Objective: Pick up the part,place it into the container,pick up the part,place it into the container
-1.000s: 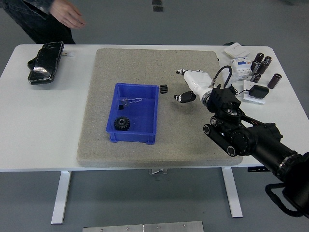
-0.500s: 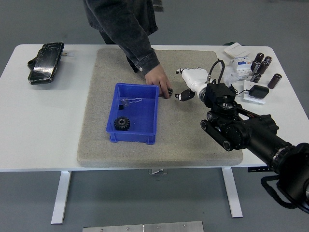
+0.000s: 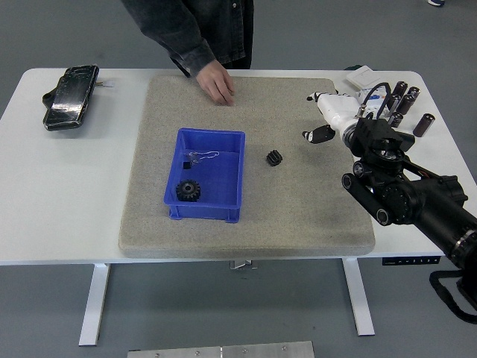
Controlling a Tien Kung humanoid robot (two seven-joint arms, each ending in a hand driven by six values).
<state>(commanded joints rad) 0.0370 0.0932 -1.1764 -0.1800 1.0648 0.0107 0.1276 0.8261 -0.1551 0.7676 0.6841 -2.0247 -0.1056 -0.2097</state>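
Fingers of the right hand [image 3: 326, 119] hang loosely spread and hold nothing, hovering over the grey mat [image 3: 313, 209] near its far right corner, probably poised to reach for a part. A person's hand [image 3: 217, 82] rests at the mat's far edge, clear of the work. Toward the mat's left side, the blue container [image 3: 232, 195] holds a black gear [image 3: 188, 191], a small black piece [image 3: 185, 164] and a thin clear scrap. One small black part [image 3: 274, 157] lies just beside the container's right wall, not yet picked up.
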